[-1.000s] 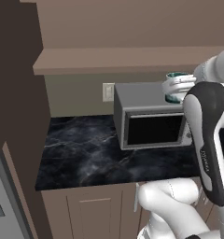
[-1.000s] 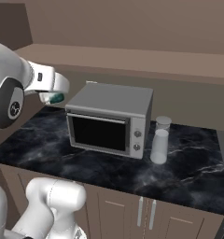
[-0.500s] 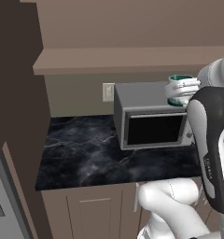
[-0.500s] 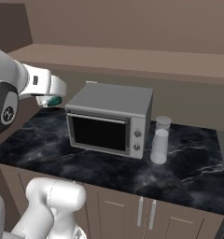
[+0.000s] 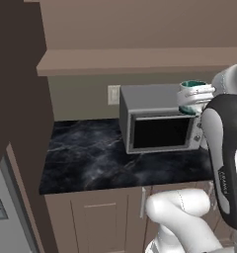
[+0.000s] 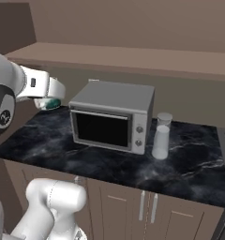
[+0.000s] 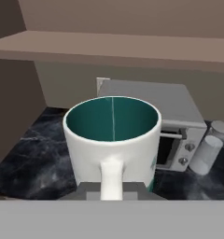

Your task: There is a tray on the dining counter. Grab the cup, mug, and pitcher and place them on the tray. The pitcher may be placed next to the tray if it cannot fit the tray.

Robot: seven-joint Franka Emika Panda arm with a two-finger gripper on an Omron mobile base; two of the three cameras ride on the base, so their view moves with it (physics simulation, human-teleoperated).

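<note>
White and teal inside, the short handled mug (image 7: pixel 112 140), pinched by its handle in the gripper (image 7: pixel 111 189), has been carried further left, off the grey microwave (image 6: pixel 112 115). It hangs above the black marble worktop (image 6: pixel 48 140); a pale shaker (image 6: pixel 161 137) stands right of the microwave.

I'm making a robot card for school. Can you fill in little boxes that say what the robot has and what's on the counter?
end effector: shut on the mug's handle
mug: white, teal inside, upright, held up in the air
microwave: grey, door closed, on the black marble worktop
pitcher: pale grey, standing right beside the microwave
wall outlet: on the wall behind the microwave
</note>
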